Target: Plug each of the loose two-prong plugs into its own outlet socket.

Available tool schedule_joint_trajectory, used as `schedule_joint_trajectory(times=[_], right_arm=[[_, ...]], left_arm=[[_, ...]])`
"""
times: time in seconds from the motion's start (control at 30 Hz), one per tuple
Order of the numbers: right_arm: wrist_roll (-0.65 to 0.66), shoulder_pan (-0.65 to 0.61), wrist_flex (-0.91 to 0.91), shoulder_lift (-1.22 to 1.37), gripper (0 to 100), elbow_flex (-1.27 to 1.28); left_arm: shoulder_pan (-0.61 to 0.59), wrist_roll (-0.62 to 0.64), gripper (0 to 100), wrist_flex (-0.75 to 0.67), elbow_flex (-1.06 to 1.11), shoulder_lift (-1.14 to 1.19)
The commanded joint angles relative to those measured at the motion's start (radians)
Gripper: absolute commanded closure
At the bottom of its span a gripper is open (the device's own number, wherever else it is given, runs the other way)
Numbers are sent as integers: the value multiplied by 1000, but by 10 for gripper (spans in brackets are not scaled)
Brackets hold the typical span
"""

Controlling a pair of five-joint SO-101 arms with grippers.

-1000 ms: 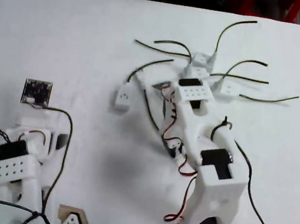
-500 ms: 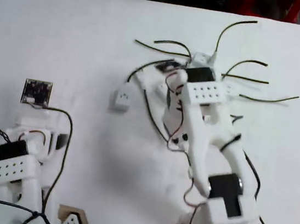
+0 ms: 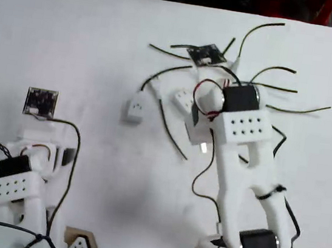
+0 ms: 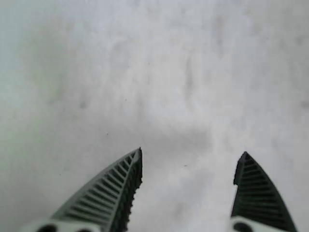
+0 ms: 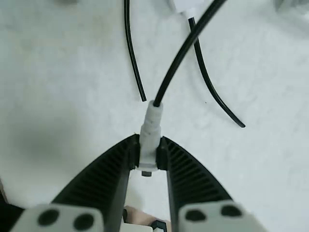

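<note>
Right wrist view, what did your claw have?
I had the right gripper (image 5: pixel 148 141) pinching the white plug (image 5: pixel 152 118), beside loose black wires (image 5: pixel 133 58) on the table (image 5: pixel 58 72). My left gripper (image 4: pixel 191 154) hung spread wide.

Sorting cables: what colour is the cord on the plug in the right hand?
Black cord on a white plug; right wrist view shows it best.

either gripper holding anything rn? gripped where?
Right gripper is shut on a white plug, pinching its body; its black wire leads away in front. Left gripper is open, holding nothing.
</note>
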Motion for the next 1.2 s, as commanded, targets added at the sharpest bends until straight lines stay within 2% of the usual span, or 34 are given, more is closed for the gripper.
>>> schedule_joint_trajectory(times=[0.0,0.17,0.43,0.8,1.0,1.17], right_arm=[[-25,-7,-33,-84,981,-2],[-35,-7,-173,-203,981,160],[-173,1,-507,-387,982,468],[-333,7,-978,-443,982,818],[-359,136,-1079,-435,982,876],[-428,189,-1139,-433,982,921]], left_arm=[[-8,-8,695,-20,-2,-21],[-8,-8,695,-20,-2,-21],[-5,-6,695,-28,-2,-21],[19,-5,695,-15,-43,-16],[111,-5,691,181,-256,-13],[277,2,691,333,-457,-12]])
